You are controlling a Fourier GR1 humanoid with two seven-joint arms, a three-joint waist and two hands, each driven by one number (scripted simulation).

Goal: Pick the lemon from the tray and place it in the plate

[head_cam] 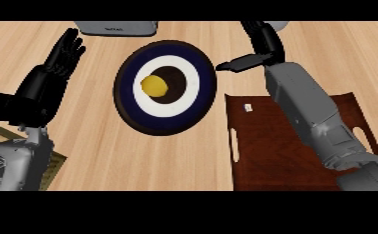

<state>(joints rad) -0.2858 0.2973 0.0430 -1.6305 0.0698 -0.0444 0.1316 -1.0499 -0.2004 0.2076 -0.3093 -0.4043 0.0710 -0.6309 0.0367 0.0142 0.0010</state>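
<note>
A yellow lemon lies in the middle of the round plate, which has a dark blue rim, a white ring and a dark centre. To the plate's right lies the dark red-brown tray, partly covered by my right forearm. My right hand is up beyond the tray's far edge, just right of the plate, its fingers straight and the thumb pointing left toward the plate's rim; it holds nothing. My left hand rests open at the left, fingers up, apart from the plate.
A grey appliance sits at the counter's far edge behind the plate. A small white item lies on the tray near its far left corner. A wooden-framed object shows at the lower left under my left forearm.
</note>
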